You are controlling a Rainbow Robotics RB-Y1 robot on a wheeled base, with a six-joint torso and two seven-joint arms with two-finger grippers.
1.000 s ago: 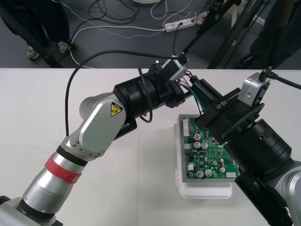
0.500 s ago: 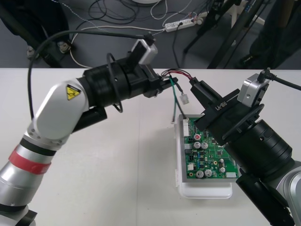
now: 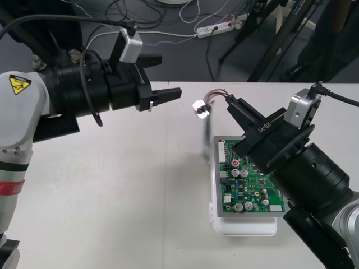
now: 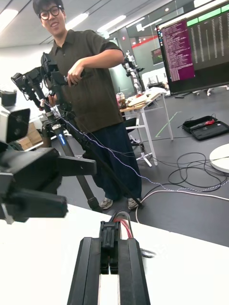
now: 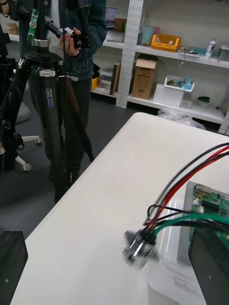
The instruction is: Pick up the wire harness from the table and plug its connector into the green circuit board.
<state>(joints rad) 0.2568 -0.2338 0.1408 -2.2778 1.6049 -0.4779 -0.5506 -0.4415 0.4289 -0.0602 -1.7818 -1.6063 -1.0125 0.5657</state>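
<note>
My right gripper (image 3: 231, 103) is shut on the harness's black plug (image 4: 109, 237), held above the table just beyond the green circuit board (image 3: 247, 183). Red and black wires (image 3: 216, 94) loop out from the plug. The round metal socket (image 3: 199, 108) dangles free at their end, off the board's far left corner. In the left wrist view the socket (image 5: 138, 248) hangs over the table beside the white base (image 5: 167, 267), with the wires (image 5: 191, 176) running back past the board (image 5: 210, 200). My left gripper (image 3: 170, 75) is open, left of the socket and apart from it.
The board sits on a white base (image 3: 242, 227) at the right of the table. In the right wrist view the left gripper (image 4: 33, 183) stands to the left of the plug. A dark strip of floor with cables and a power strip (image 3: 214, 28) lies past the far edge.
The left gripper has let go of the harness, opened and drawn back to the left. The socket end has swung down and hangs from the right gripper, which has stayed in place.
</note>
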